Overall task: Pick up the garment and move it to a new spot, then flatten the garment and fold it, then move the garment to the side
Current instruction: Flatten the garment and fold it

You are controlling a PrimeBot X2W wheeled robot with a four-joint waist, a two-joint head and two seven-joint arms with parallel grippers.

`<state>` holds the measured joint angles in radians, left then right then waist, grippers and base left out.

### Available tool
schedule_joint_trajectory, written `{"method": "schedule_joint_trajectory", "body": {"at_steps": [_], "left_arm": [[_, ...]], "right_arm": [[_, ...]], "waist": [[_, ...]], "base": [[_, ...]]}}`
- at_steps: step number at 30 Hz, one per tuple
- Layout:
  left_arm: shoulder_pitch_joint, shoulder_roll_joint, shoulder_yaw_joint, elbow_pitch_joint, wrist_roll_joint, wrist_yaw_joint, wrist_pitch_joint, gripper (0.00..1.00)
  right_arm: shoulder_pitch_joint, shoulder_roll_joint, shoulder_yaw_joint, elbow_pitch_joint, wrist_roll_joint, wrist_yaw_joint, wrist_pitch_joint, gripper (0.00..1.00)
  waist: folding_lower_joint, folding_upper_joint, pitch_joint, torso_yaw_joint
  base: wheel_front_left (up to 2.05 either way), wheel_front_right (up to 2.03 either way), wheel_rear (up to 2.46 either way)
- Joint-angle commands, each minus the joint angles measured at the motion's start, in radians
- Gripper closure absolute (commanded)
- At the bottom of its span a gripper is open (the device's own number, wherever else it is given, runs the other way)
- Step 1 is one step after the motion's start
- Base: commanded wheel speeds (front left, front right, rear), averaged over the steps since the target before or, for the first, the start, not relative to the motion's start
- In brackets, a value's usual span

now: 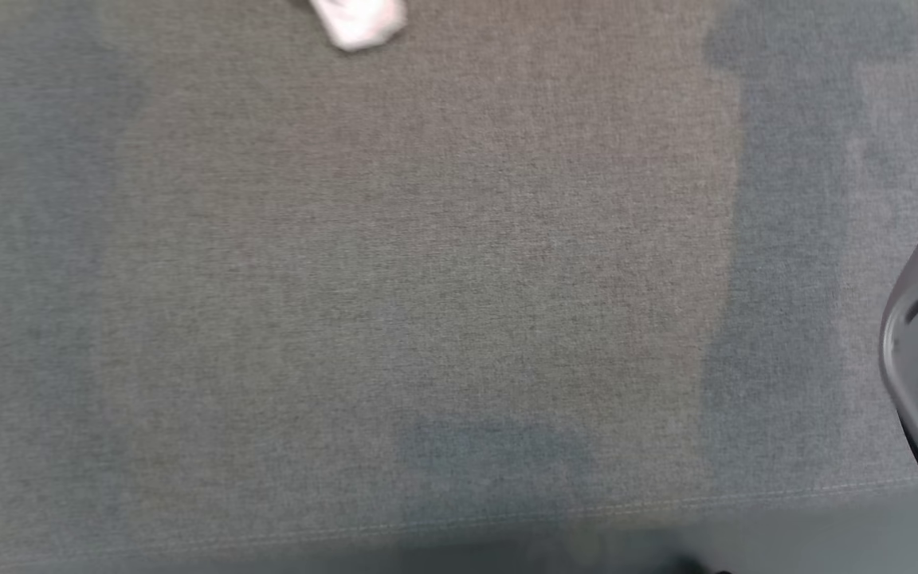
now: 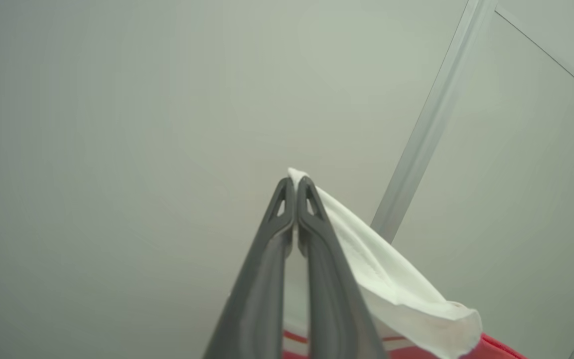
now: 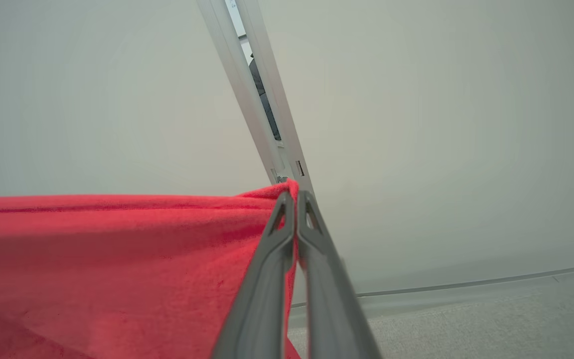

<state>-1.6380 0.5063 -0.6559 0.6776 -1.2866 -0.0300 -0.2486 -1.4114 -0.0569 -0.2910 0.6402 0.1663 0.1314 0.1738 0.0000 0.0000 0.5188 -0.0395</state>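
Both hands closed tight on garment [image 3: 117, 249], left hand [image 2: 296, 180] on white fabric, right hand [image 3: 296, 194] on red, rest cut off; grey fabric surface [image 1: 427, 279], pale wall [image 2: 117, 124].

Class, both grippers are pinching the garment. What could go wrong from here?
1. The right fingers pinch the garment only by a red corner, at their tips; it may slip out.
2. The left fingers hold a thin white fold, also at the tips; losing it would likely leave the garment dangling from one side.
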Motion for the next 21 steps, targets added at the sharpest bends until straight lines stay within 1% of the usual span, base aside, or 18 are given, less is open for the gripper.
{"method": "schedule_joint_trajectory", "body": {"at_steps": [1,4,7,10,11,13,16,21], "left_arm": [[-0.026,0.005,0.009,-0.004,0.027,0.013,-0.010,1.00],[-0.089,-0.003,0.066,-0.014,0.072,0.028,-0.018,1.00],[-0.112,-0.028,0.192,-0.051,0.163,0.044,-0.018,1.00],[-0.089,-0.069,0.332,-0.110,0.275,0.029,-0.018,1.00],[-0.072,-0.090,0.374,-0.133,0.308,0.014,-0.017,1.00],[-0.035,-0.130,0.439,-0.167,0.370,-0.012,-0.016,1.00],[0.042,-0.181,0.502,-0.160,0.416,-0.043,-0.016,1.00],[0.113,-0.223,0.549,-0.110,0.474,-0.062,-0.016,1.00]], "right_arm": [[-0.031,-0.005,-0.018,0.011,-0.016,-0.002,-0.030,1.00],[-0.115,0.001,-0.057,0.055,-0.059,-0.002,-0.133,1.00],[-0.186,0.003,-0.071,0.104,-0.090,-0.002,-0.250,1.00],[-0.245,0.002,-0.063,0.160,-0.098,-0.002,-0.367,1.00],[-0.259,0.003,-0.054,0.175,-0.102,-0.002,-0.393,1.00],[-0.281,0.003,-0.028,0.194,-0.108,-0.002,-0.419,1.00],[-0.269,0.004,0.007,0.217,-0.117,-0.002,-0.434,1.00],[-0.241,0.004,-0.003,0.239,-0.152,-0.002,-0.439,1.00]], "waist": [[0.0000,0.0000,0.053,-0.043],[0.0000,0.0000,0.072,-0.061],[0.0000,0.0000,0.077,-0.076],[0.0000,0.0000,0.078,-0.085],[0.0000,0.0000,0.076,-0.086],[0.0000,0.0000,0.077,-0.085],[0.0000,0.0000,0.068,-0.080],[0.0000,0.0000,0.066,-0.068]], "base": [[0.00,0.00,0.00],[0.00,0.00,0.00],[0.00,0.00,0.00],[0.00,0.00,0.00],[0.00,0.00,0.00],[0.00,0.00,0.00],[0.00,0.00,0.00],[0.00,0.00,0.00]]}}
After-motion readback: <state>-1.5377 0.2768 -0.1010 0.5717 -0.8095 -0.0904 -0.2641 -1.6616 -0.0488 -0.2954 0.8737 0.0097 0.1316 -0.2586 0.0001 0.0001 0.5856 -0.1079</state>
